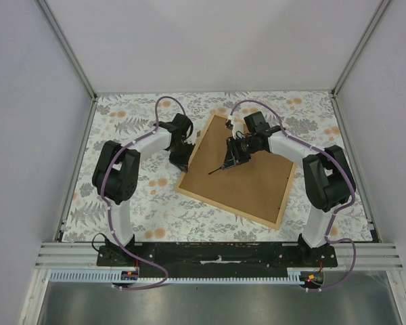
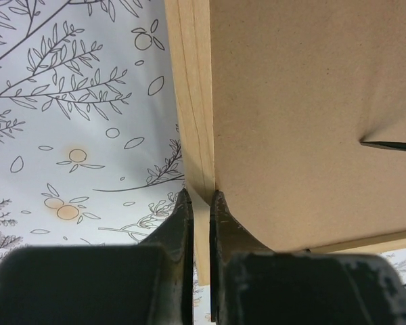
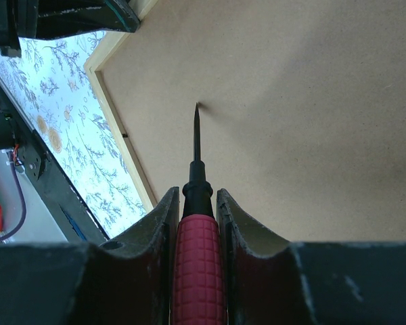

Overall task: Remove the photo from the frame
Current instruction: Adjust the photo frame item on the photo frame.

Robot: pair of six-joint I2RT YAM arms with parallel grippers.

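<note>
While top view leaves grips unclear, wrist views show left gripper (image 2: 200, 196) pinching one frame (image 2: 291, 101) edge, right gripper (image 3: 197, 193) clamping one screwdriver (image 3: 197, 230).

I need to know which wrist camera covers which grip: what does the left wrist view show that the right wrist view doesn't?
Only the left wrist view: the left hand pinched shut on the tan edge strip of the frame. Only the right wrist view: the right hand clamping the red handle of a pointed tool. Both: the frame's brown back, the tool's dark tip resting on it, and the floral tablecloth.
</note>
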